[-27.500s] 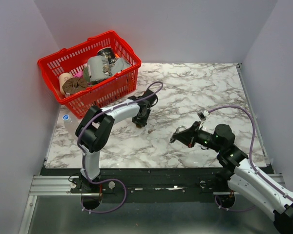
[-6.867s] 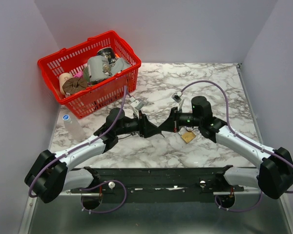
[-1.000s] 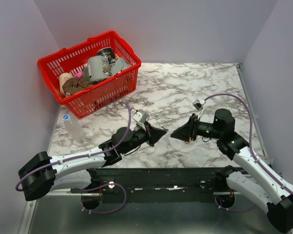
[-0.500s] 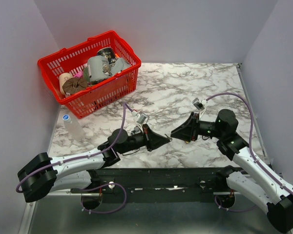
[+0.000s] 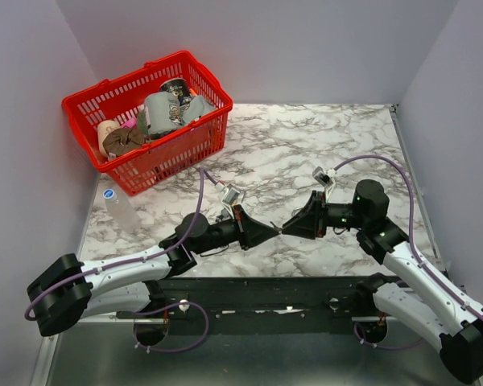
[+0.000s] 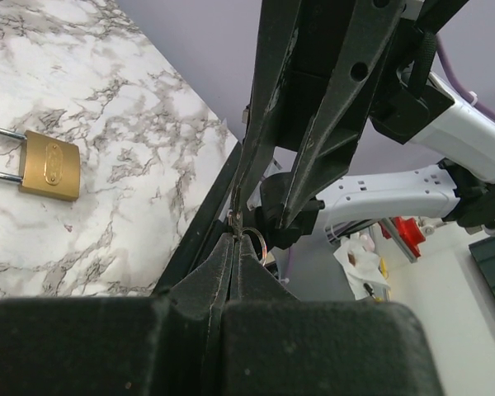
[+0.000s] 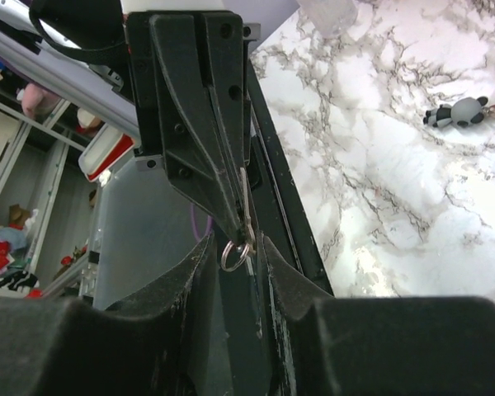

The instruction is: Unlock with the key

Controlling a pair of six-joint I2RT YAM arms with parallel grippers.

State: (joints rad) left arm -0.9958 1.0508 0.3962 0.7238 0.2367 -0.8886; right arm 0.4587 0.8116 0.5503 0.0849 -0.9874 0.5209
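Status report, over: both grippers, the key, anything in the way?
Left gripper shut on the key, ring hanging at its tips. Right gripper open, astride the ring. Brass padlock lies apart on the table; nothing blocking.

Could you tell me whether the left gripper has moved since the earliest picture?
Yes: the left gripper went right and toward the near edge of the table, away from the red basket.

feels like a robotics lab to me: left arm (image 5: 129, 261) and right arm (image 5: 419, 273) bolted to an aluminium rail (image 5: 88, 304), a marble-print tabletop (image 5: 306, 145) boxed in by plain pale walls (image 5: 306, 48), a red basket (image 5: 173, 153) of props, cluttered shelves (image 7: 16, 140) beyond.
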